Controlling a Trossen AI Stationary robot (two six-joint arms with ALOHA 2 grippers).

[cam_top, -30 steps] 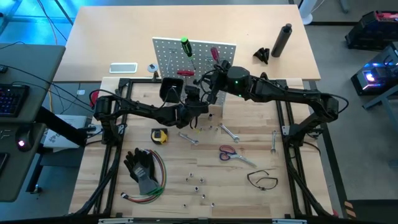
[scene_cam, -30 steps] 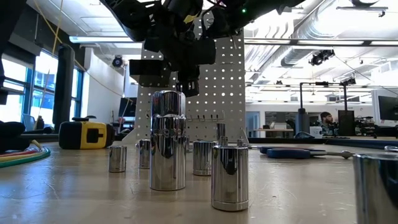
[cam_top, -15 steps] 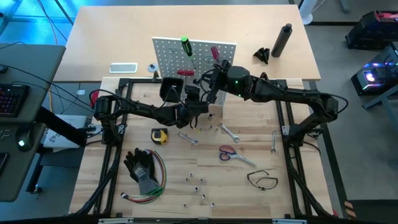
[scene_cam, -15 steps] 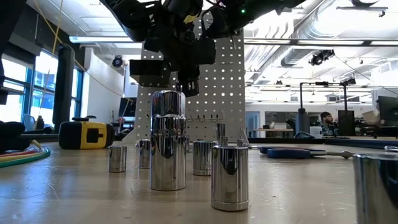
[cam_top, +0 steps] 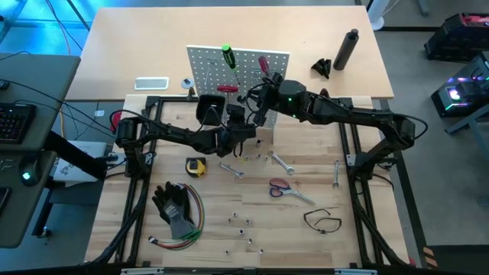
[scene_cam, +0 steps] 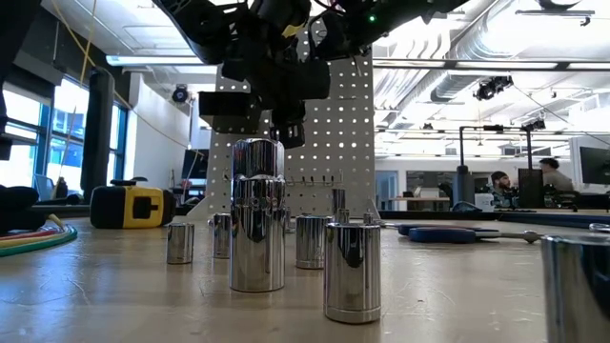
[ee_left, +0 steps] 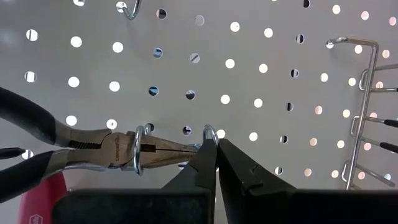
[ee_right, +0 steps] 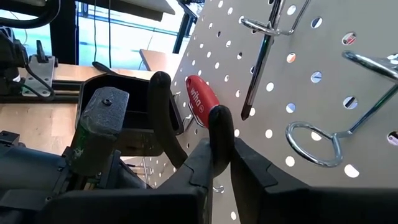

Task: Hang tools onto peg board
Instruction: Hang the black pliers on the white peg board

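Observation:
The peg board (cam_top: pixel 237 69) stands upright at the table's far side, with a green screwdriver (cam_top: pixel 228 55) and a red one (cam_top: pixel 263 65) hanging on it. Black-handled pliers (ee_left: pixel 112 148) lie level through two ring hooks (ee_left: pixel 138 149) on the board's front. My left gripper (ee_left: pixel 216 155) is shut at the pliers' nose tip. My right gripper (ee_right: pixel 219 149) is shut on a black handle of the pliers, beside a red handle (ee_right: pixel 198 99). On the table lie a tape measure (cam_top: pixel 195 166), wrenches (cam_top: pixel 231 169), red scissors (cam_top: pixel 280 187) and a black loop (cam_top: pixel 321 220). My left gripper's shut fingers (ee_left: pixel 202 163) meet the pliers' nose tip (ee_left: pixel 189 147) at the second ring hook. The fingers come nearly level from the table's near side, toward the board. The fingertip hides the tip's end, so I cannot tell whether it is pinched. My right gripper pinches one black pliers handle (ee_right: pixel 217 119) between its two fingers, near the handle's free end. The fingers come nearly level toward the board and lie across the handle. The pliers rest in the ring hooks, clear of the table.
A black bin (cam_top: pixel 210 111) sits on the board's front. Black gloves (cam_top: pixel 174 205) and coloured wires (cam_top: pixel 179 237) lie near left. Chrome sockets (scene_cam: pixel 257 214) stand mid-table. A black bottle (cam_top: pixel 348 48) and a phone (cam_top: pixel 151 83) lie beyond the board.

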